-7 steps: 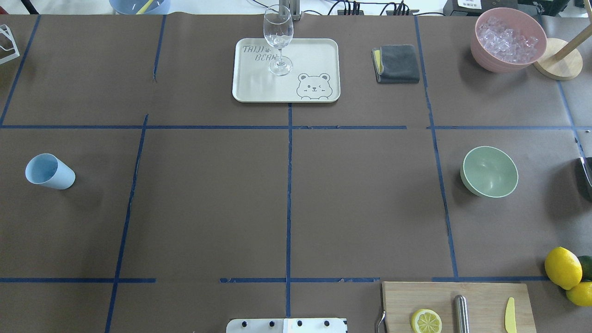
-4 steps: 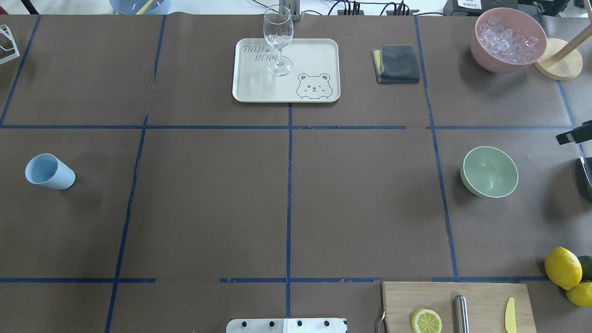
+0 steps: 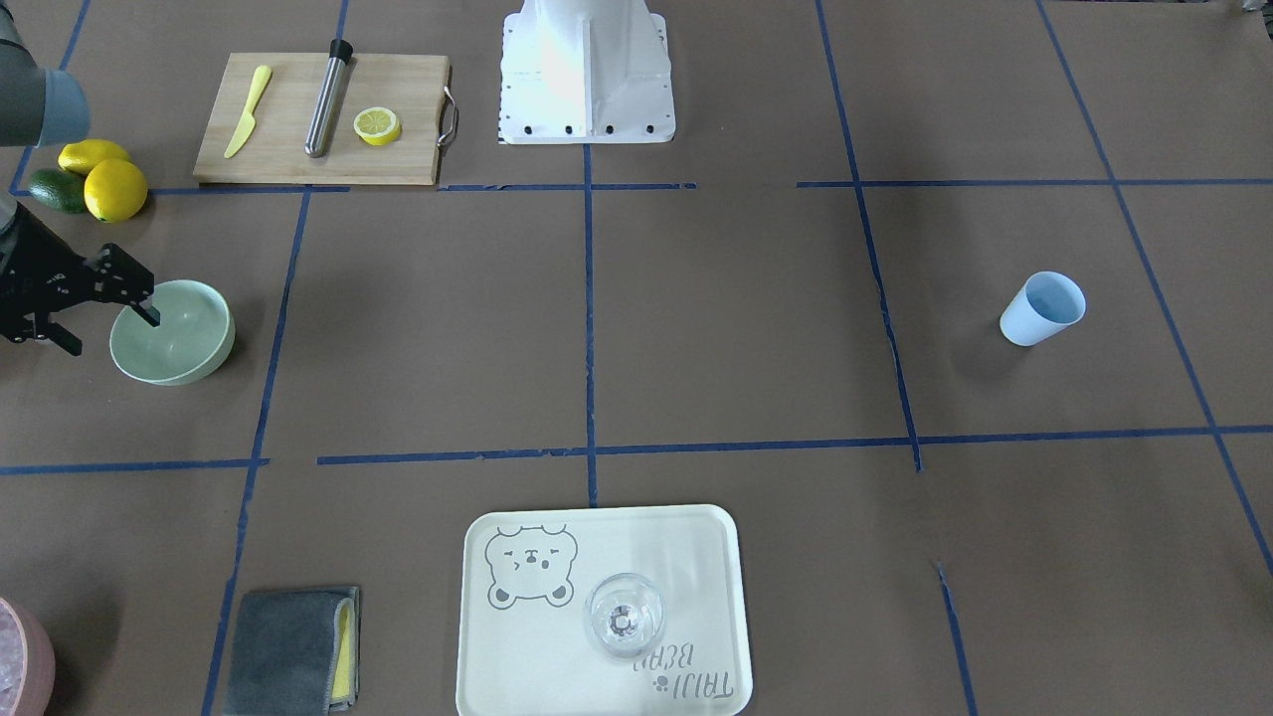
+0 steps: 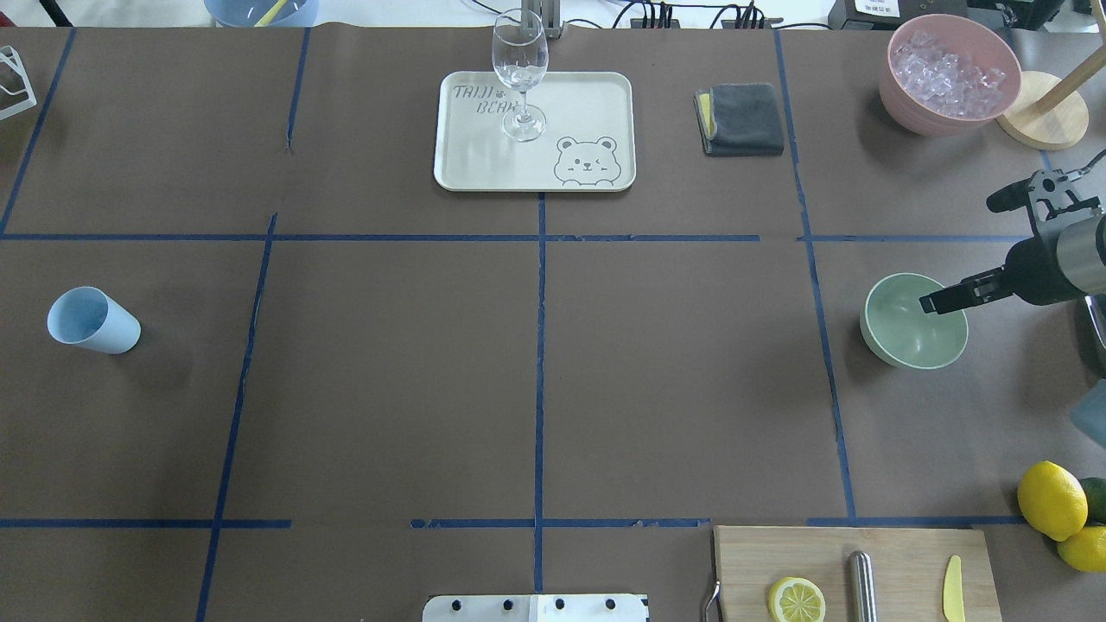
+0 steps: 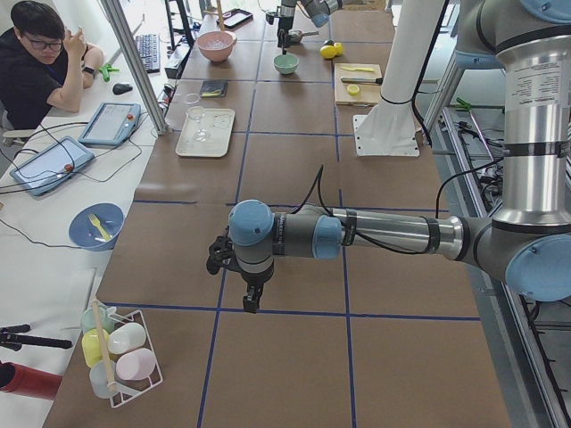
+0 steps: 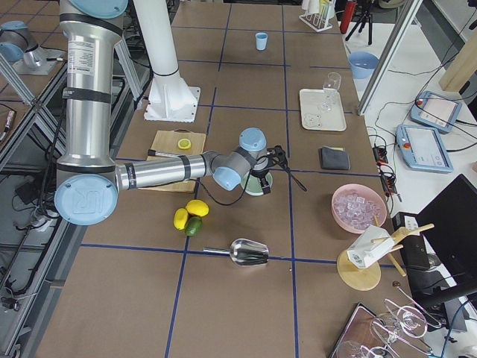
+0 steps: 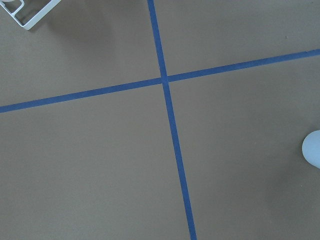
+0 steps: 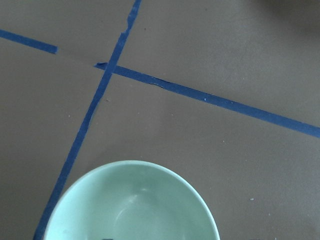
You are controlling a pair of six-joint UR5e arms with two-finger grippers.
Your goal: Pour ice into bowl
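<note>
Overhead exterior showed the right gripper (image 4: 959, 255) spread wide and empty, one finger above the empty bowl (image 4: 899, 345). Farther back, the ice (image 4: 949, 73) sat in the pink tub (image 4: 903, 104). An early reach, I reckoned; next it probably needed to grip the empty bowl's rim. Whether the left gripper (image 5: 241, 276) was spread, I couldn't tell.

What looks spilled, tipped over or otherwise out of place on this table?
Nothing stands out. The clear ice cubes all lie inside the round pink bowl, the pale mint-green plastic bowl stands upright and empty, and the clear wine glass stands upright on its cream tray.
</note>
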